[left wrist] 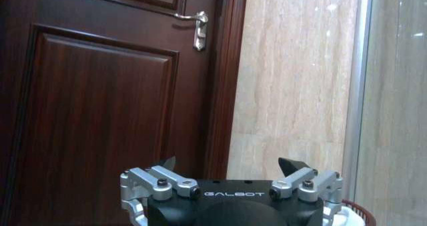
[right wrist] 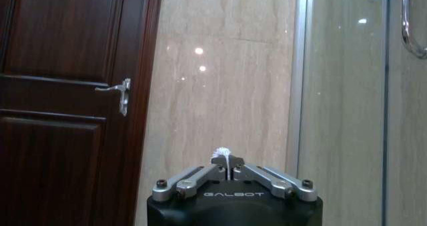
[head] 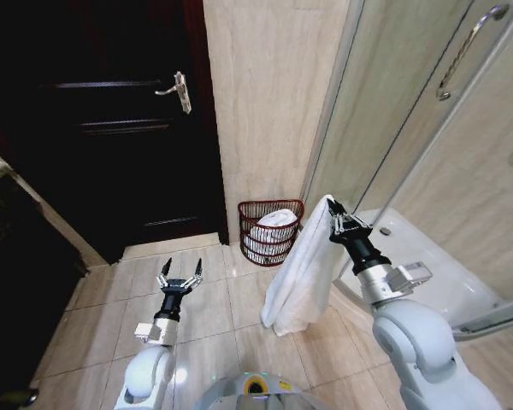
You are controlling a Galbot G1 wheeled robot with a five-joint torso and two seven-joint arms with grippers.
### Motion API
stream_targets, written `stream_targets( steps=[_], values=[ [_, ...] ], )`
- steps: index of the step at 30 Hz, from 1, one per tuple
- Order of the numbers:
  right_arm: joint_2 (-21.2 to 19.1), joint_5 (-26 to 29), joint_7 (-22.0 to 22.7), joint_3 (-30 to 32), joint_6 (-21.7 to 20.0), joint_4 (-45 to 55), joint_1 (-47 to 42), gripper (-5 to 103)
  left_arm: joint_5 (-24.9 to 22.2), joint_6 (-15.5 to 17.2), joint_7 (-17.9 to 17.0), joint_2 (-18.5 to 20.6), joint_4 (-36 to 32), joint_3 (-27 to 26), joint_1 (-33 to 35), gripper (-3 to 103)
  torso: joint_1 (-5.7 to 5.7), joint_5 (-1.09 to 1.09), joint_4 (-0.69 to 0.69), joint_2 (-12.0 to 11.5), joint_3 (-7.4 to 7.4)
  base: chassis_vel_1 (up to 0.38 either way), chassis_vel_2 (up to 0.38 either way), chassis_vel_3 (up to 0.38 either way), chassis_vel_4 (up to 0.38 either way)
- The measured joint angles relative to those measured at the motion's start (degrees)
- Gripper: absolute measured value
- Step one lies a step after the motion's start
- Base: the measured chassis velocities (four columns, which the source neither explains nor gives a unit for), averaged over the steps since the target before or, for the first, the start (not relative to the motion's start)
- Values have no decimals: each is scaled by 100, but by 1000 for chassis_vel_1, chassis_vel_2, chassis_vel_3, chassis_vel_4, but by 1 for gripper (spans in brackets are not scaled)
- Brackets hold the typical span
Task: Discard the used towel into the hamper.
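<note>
A white towel (head: 299, 278) hangs in a long fold from my right gripper (head: 333, 215), which is shut on its top edge; a tuft of the towel (right wrist: 221, 152) pokes out between the closed fingertips of the right gripper (right wrist: 228, 167). The hamper (head: 270, 231), a dark red open-weave basket with white cloth inside, stands on the floor against the beige wall, just left of and behind the hanging towel. Its rim (left wrist: 360, 215) shows beside my left gripper (left wrist: 231, 163). That left gripper (head: 180, 266) is open and held low over the floor tiles, left of the hamper.
A dark wooden door (head: 111, 120) with a metal handle (head: 178, 90) is at the left. A glass shower enclosure (head: 427, 111) with a white base (head: 427, 265) stands at the right. Beige floor tiles (head: 214, 316) lie between the arms.
</note>
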Motion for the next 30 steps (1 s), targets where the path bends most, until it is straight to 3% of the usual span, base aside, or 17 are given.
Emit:
stream_targets(
  steps=[30],
  values=[
    [73,-122,-27,-17,-9,0,-163,1,125,-4,27,1,61,11,-33,100,333,0,0,741,409,0,0,0,0]
  ],
)
